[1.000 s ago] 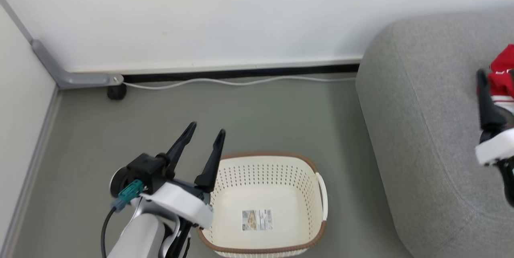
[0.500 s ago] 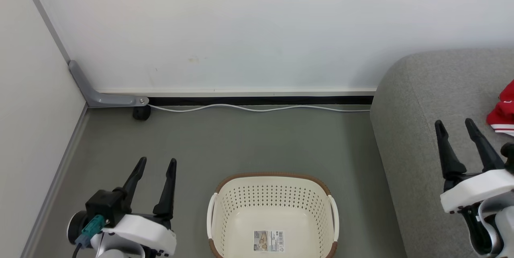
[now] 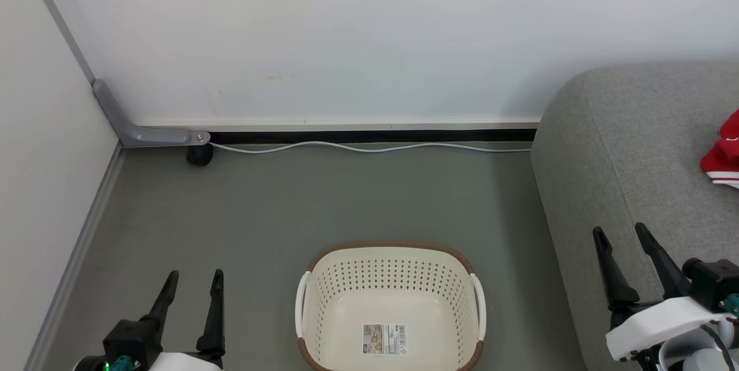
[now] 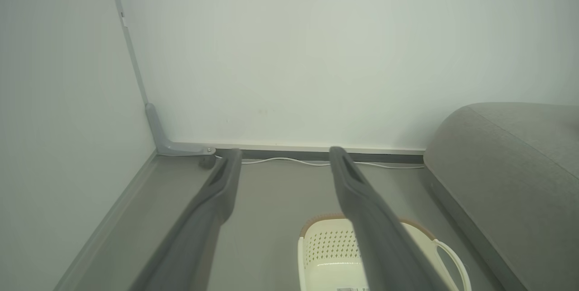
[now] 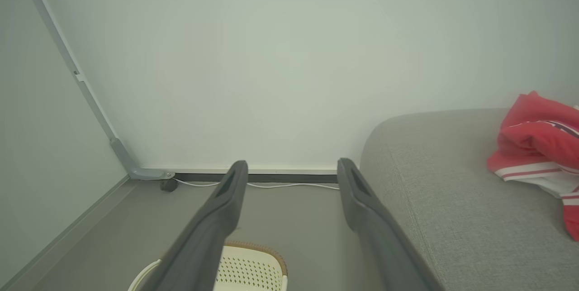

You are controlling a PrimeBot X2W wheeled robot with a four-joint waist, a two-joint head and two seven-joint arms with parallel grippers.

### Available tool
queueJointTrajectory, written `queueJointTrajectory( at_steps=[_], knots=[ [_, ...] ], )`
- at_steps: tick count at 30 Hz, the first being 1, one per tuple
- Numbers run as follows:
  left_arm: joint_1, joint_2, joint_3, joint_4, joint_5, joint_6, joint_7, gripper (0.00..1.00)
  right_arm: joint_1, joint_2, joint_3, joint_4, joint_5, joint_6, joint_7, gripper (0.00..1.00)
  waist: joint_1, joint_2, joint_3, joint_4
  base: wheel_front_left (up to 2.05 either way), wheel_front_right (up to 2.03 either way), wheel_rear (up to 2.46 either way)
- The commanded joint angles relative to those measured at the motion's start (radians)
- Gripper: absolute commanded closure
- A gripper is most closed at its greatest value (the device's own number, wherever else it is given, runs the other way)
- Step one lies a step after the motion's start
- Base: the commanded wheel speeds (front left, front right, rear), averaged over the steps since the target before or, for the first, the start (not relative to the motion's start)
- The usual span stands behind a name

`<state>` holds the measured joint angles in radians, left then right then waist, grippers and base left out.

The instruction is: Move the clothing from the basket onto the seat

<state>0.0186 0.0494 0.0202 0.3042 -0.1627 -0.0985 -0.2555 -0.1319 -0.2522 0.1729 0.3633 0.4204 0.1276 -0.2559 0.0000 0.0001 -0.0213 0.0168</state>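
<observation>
The basket (image 3: 392, 270) sits on the floor (image 3: 288, 198) left of the seat (image 3: 635, 157); the clothing (image 3: 721, 154), half cropped, apparently lies on it.

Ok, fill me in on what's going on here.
A two-armed robot is moving clothing from a basket to a sofa, and the job looks done or nearly so. The basket on the floor holds no clothing, just a paper label. Red clothing lies on the sofa, partly cut off at the picture's edge. The left gripper hangs beside the basket and the right gripper by the sofa, both open and holding nothing.
</observation>
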Motion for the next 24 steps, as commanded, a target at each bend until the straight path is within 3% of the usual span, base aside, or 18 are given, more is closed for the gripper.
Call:
queueJointTrajectory(
  at_steps=[1, 12, 24],
  knots=[
    [-0.021, 0.006, 0.035, -0.031, 0.009, 0.011, -0.006, 0.00, -0.009, -0.014, 0.013, -0.032, -0.009, 0.003, -0.006, 0.00, 0.0000, -0.0001, 0.002, -0.002, 0.00, 0.00, 0.00],
    [0.019, 0.001, 0.009, -0.053, 0.008, 0.045, -0.006, 0.00, 0.029, 0.011, -0.001, -0.016, -0.035, 0.003, -0.006, 0.00, 0.0000, -0.0001, 0.016, -0.010, 0.00, 0.00, 0.00],
    [0.025, 0.001, -0.015, -0.068, -0.014, 0.052, -0.006, 0.00, 0.024, 0.022, -0.017, -0.013, -0.048, 0.003, -0.006, 0.00, 0.0000, -0.0001, 0.014, -0.017, 0.00, 0.00, 0.00]
  ],
)
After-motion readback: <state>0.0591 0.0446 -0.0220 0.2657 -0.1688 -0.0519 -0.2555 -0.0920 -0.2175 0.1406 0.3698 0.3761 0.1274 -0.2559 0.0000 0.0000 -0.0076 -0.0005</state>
